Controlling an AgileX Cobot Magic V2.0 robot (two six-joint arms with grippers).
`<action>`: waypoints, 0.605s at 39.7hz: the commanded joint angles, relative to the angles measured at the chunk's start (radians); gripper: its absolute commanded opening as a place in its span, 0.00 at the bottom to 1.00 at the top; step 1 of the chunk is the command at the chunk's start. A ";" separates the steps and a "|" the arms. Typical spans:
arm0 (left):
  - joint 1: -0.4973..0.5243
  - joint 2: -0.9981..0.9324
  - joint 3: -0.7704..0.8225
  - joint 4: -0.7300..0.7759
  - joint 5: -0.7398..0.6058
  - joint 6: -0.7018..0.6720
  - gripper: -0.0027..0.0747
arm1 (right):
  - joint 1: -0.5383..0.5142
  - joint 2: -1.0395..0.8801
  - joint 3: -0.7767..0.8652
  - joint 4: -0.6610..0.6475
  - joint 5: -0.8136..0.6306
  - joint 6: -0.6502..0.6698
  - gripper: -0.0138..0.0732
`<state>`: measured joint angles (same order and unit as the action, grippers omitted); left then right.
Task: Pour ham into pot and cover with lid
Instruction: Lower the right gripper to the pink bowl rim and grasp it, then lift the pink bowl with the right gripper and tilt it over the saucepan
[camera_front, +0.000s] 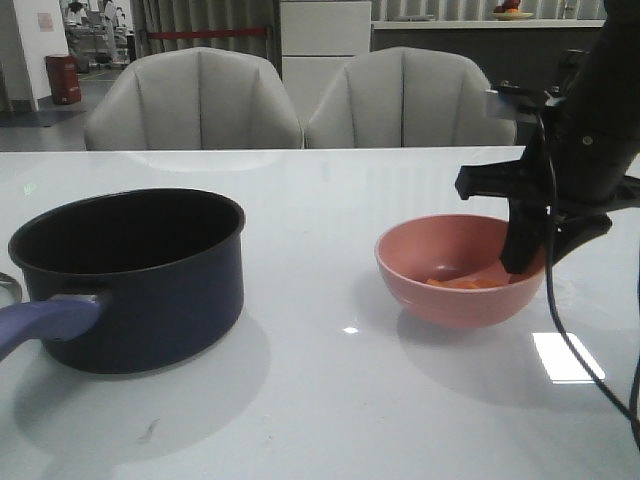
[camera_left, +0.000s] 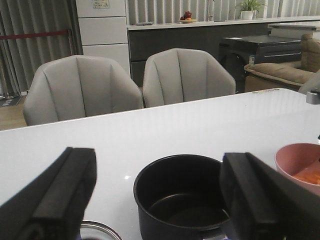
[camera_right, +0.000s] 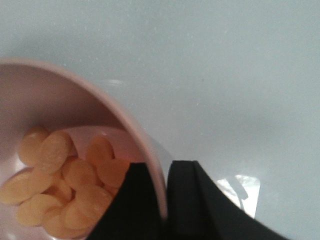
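Observation:
The dark navy pot (camera_front: 130, 270) stands at the left of the table, empty, with its purple handle (camera_front: 45, 322) pointing toward me. The orange-pink ham slices (camera_front: 465, 283) lie in the pink bowl (camera_front: 450, 275) at the right. My right gripper (camera_front: 528, 255) is shut on the bowl's right rim, one finger inside and one outside, as the right wrist view (camera_right: 162, 172) shows, with the ham (camera_right: 55, 170) beside it. My left gripper (camera_left: 157, 170) is open and empty, on the near side of the pot (camera_left: 180, 195). Only an edge of the lid (camera_left: 97, 231) shows beside the pot.
Two grey chairs (camera_front: 195, 100) stand behind the table's far edge. A sliver of the lid's metal rim (camera_front: 6, 290) shows at the left edge of the front view. The white table top (camera_front: 330, 380) lies between pot and bowl.

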<state>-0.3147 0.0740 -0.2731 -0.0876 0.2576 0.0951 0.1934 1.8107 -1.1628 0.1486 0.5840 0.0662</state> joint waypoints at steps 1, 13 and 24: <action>-0.008 0.013 -0.029 -0.003 -0.076 0.000 0.75 | 0.020 -0.108 -0.073 -0.007 -0.049 -0.048 0.32; -0.008 0.013 -0.029 -0.003 -0.076 0.000 0.75 | 0.225 -0.259 -0.098 -0.073 -0.408 -0.169 0.32; -0.008 0.013 -0.029 -0.003 -0.076 0.000 0.75 | 0.400 -0.222 -0.098 -0.272 -0.775 -0.187 0.32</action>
<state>-0.3147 0.0740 -0.2731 -0.0876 0.2576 0.0951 0.5685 1.6191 -1.2243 -0.0680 0.0246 -0.1091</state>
